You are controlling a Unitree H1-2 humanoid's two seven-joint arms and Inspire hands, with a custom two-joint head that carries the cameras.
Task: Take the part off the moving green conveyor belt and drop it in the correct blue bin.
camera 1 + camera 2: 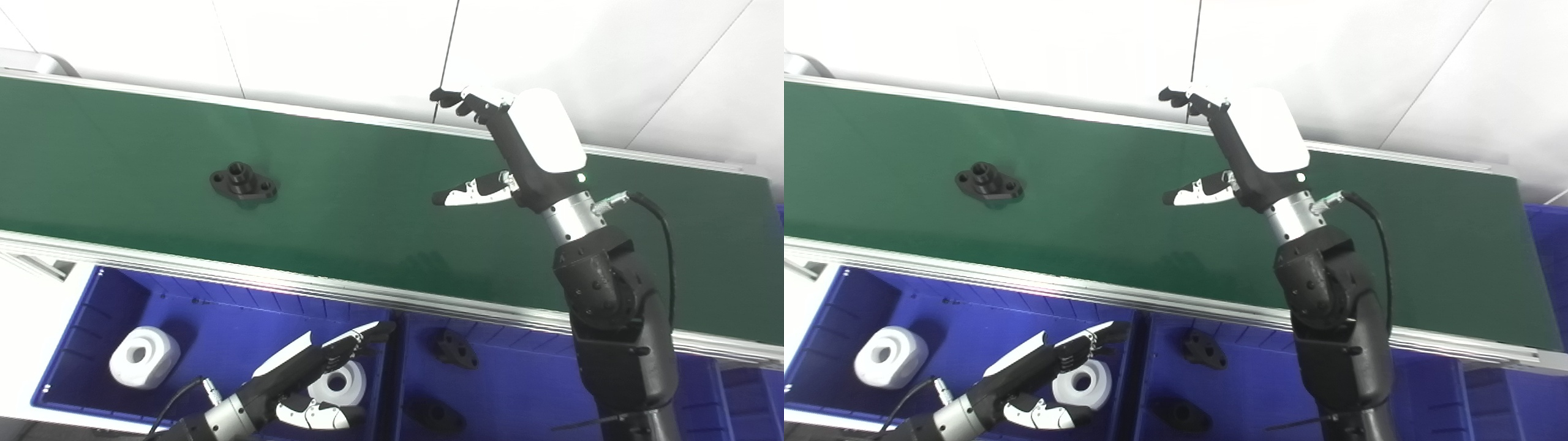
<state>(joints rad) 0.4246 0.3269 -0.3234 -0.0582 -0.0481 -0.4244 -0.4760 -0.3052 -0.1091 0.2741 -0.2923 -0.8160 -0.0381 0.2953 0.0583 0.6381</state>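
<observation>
A black flanged part [244, 183] with a raised collar lies on the green conveyor belt [367, 202], left of centre. My right hand [520, 147] hovers over the belt's far side, well to the right of the part, open with thumb and fingers spread and nothing in it. My left hand [306, 380] is low, over the left blue bin [104, 306], open and empty. That bin holds two white round parts [144, 357]. The middle blue bin [520, 392] holds two black flanged parts [456, 349].
The belt's aluminium front rail [306, 285] runs between belt and bins. A white wall stands behind the belt. Another blue bin [747, 398] shows at the lower right, and a bin edge at the far right beyond the belt.
</observation>
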